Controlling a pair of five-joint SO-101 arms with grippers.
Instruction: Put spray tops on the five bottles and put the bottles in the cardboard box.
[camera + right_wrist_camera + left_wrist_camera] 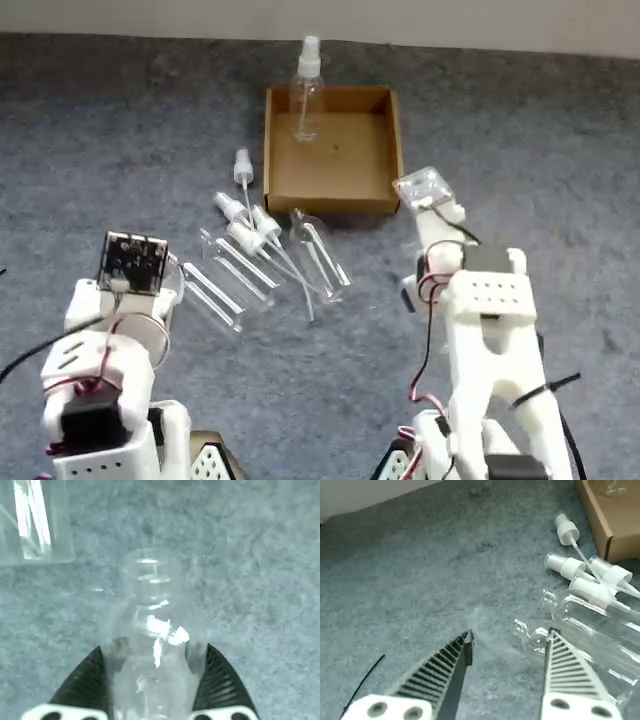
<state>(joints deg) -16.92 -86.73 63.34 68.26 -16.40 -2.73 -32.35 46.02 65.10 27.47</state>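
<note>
Inventory as I see it from my station.

- **Right gripper** (153, 651): clamped on an uncapped bottle (150, 625), fingers against both flanks, lower centre of its wrist frame.
- **Left gripper** (510, 631): released, jaws spread above the grey carpet (420, 580), one fingertip beside the nearest lying bottle (535, 640).
- **Cardboard box** (350, 165): upper centre of the high frame, with one capped bottle (306, 100) standing in its upper-left corner.
- **Loose stock:** four spray tops (240, 170) and three lying bottles (243, 265), clustered just below-left of the box.
</note>
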